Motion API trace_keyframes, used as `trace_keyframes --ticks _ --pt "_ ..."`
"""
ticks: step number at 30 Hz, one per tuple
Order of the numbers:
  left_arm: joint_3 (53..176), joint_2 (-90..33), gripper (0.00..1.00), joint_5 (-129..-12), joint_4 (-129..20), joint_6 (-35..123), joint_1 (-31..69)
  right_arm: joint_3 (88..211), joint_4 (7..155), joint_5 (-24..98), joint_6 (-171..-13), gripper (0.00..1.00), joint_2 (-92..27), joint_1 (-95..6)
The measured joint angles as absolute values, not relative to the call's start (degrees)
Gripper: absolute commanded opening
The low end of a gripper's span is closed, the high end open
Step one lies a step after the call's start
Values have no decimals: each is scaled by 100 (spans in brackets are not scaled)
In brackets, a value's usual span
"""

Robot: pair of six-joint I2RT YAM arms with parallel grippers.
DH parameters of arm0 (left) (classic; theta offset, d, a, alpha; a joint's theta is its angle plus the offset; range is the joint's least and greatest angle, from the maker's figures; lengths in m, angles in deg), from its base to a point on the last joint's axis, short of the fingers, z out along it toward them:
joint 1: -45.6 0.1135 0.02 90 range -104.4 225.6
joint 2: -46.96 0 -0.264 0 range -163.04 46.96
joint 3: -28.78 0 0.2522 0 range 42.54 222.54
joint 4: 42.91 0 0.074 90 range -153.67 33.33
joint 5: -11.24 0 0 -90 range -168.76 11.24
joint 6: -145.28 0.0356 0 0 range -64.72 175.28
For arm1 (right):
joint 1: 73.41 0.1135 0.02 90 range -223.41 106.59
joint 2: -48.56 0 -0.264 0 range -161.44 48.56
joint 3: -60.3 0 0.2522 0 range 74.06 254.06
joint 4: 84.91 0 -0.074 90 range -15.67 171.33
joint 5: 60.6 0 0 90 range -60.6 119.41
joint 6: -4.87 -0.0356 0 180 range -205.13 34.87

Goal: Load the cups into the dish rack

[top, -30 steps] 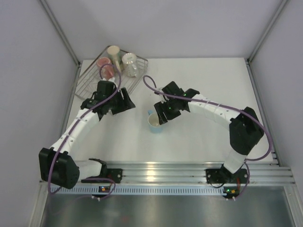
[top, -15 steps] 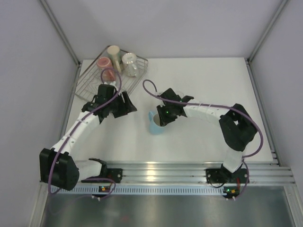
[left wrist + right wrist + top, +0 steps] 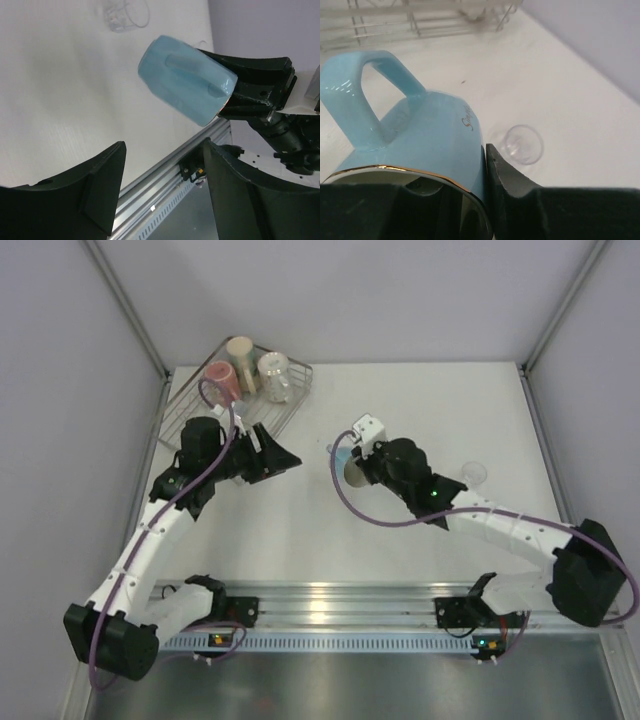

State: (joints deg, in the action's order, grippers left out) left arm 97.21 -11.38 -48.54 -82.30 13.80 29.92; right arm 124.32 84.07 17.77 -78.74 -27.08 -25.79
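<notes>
Gripping light blue cup (image 3: 185, 80) by rim, right pincer (image 3: 470, 192) above table (image 3: 420, 400)

You've got a glossy glazed cup (image 3: 430, 125), smooth light blue with a thin gold rim line, plus a clear glass (image 3: 522, 145). Rack (image 3: 180, 410) is thin shiny metal wire, table (image 3: 450, 410) matt white, left fingers (image 3: 95, 190) matt black plastic, rail (image 3: 340, 597) brushed metal.
</notes>
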Motion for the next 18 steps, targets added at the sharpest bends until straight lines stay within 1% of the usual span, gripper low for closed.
trace_keyframes --ticks 4,7,12,18 --pt "9699 -808 71 -4260 -7924 1037 2985 11380 10400 1812 -6303 0 -1733 -2579" --pt "9503 -515 72 -3831 -7441 572 2961 10961 11351 2065 -5050 0 -1514 -2579" --pt "9380 -362 72 -3359 -6956 137 2664 10834 11725 2690 -3553 0 -1481 -2579" --pt "9243 -638 71 -3106 -6678 126 2144 10639 11723 3584 -2624 0 -1018 -2582"
